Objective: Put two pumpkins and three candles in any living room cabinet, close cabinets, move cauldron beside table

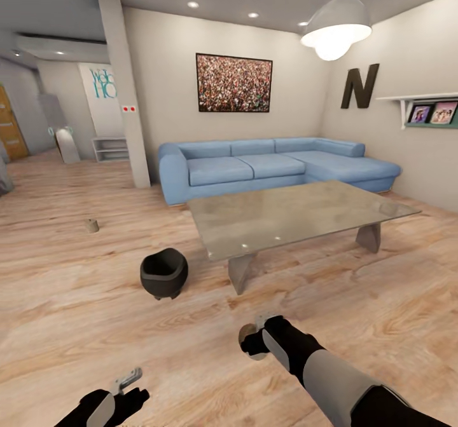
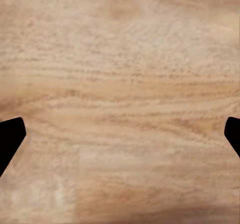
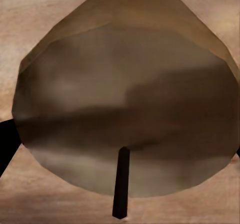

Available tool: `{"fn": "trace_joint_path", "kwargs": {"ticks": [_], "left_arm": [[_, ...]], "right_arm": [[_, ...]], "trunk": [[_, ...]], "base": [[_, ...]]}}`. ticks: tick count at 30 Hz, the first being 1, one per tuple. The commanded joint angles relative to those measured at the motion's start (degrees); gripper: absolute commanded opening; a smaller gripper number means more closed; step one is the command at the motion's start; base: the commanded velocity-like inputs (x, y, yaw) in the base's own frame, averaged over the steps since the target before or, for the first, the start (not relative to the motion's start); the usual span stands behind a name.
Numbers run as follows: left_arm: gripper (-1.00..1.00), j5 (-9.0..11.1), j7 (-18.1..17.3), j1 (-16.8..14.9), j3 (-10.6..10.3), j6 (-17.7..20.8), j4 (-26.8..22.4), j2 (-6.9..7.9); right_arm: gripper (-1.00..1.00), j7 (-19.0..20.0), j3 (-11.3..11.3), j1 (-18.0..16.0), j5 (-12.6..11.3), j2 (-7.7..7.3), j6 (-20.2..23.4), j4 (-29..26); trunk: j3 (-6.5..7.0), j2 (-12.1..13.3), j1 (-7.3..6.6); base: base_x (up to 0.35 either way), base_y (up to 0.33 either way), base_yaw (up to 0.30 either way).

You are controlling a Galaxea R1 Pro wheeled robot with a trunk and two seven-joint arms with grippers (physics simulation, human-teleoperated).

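Nearest, the left gripper point(image 1: 130, 378) hangs over the wooden floor point(image 2: 120, 84) with jaws spread wide and empty, the right gripper point(image 1: 254, 338) has its jaws clamped on a candle point(image 3: 125, 104), and beyond stand the cauldron point(image 1: 163, 273) beside the glass bench point(image 1: 299, 214) and another candle point(image 1: 92, 225).

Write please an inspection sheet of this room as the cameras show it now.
Surface: wood floor; glass table bare.
Job's things: cauldron on floor, left of the table, close; one candle on floor farther left; another candle in right gripper.
Clutter: nothing seen.
Grippers: right gripper shut on candle; left gripper open, over bare floor.
Cables: nothing seen.
Surroundings: blue sofa, wall picture, ceiling lamp.
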Motion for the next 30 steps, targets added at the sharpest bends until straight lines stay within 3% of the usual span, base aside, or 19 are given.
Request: {"fn": "trace_joint_path", "kwargs": {"ticks": [1,9,30], "left_arm": [[1.0,0.4,0.2,0.0,0.1,0.3,-0.1,-0.01],[1.0,0.4,0.2,0.0,0.1,0.4,-0.1,0.06],[1.0,0.4,0.2,0.0,0.0,0.3,-0.1,0.07]], "right_arm": [[-1.0,-0.5,0.4,-0.1,-0.7,-0.02,0.2,-0.1],[-1.0,-0.5,0.4,0.0,2.2,0.05,0.2,0.0],[-1.0,-0.4,0.4,0.0,2.5,0.06,0.2,0.0]], "trunk": [[-0.03,0.0,-0.01],[0.28,0.0,-0.01],[1.09,0.0,-0.01]], "base": [[0.0,0.298,0.271],[0.0,0.298,0.269],[0.015,0.3,0.234]]}}
